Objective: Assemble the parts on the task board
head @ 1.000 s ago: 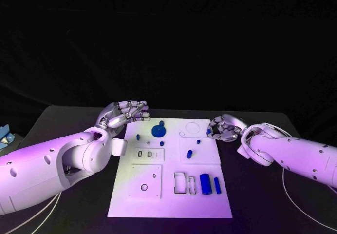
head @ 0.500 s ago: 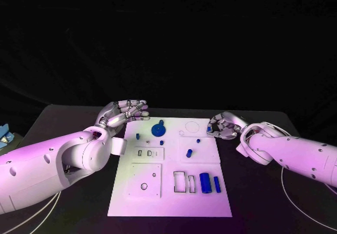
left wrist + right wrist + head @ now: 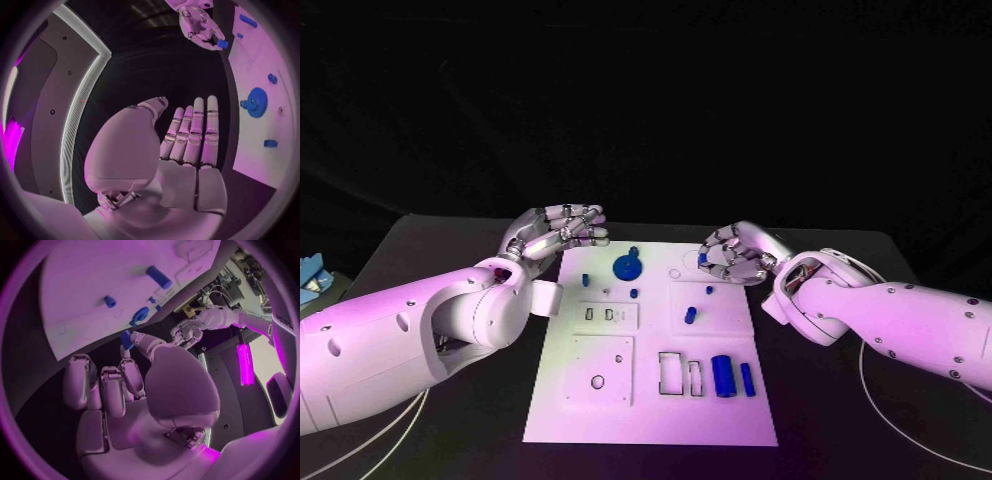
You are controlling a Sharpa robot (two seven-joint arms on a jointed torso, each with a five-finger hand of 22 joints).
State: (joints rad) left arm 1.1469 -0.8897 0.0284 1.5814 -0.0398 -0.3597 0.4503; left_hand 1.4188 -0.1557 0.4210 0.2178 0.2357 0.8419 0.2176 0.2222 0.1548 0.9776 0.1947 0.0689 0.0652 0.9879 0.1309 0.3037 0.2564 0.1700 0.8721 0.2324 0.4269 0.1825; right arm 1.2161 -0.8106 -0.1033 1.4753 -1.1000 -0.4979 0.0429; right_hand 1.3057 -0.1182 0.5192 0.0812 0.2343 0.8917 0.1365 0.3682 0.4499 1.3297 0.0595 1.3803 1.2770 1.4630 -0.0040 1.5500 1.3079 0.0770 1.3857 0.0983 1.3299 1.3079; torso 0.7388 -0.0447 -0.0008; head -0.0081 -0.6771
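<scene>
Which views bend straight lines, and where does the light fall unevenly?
Both wrist views curve the task board edges, fisheye style. In the head view, purple light washes the board's near end while its middle looks paler; the background is black.

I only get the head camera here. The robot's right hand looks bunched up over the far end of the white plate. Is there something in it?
Observer: Yes. The left wrist view shows the right hand pinching a small blue part at its fingertips, by the edge of the task board.
Operator: And the other hand, is it holding anything?
Observer: No. Its own wrist view shows the left hand with its fingers straight, side by side, and its palm bare, beside the board and not far from the blue gear.
</scene>
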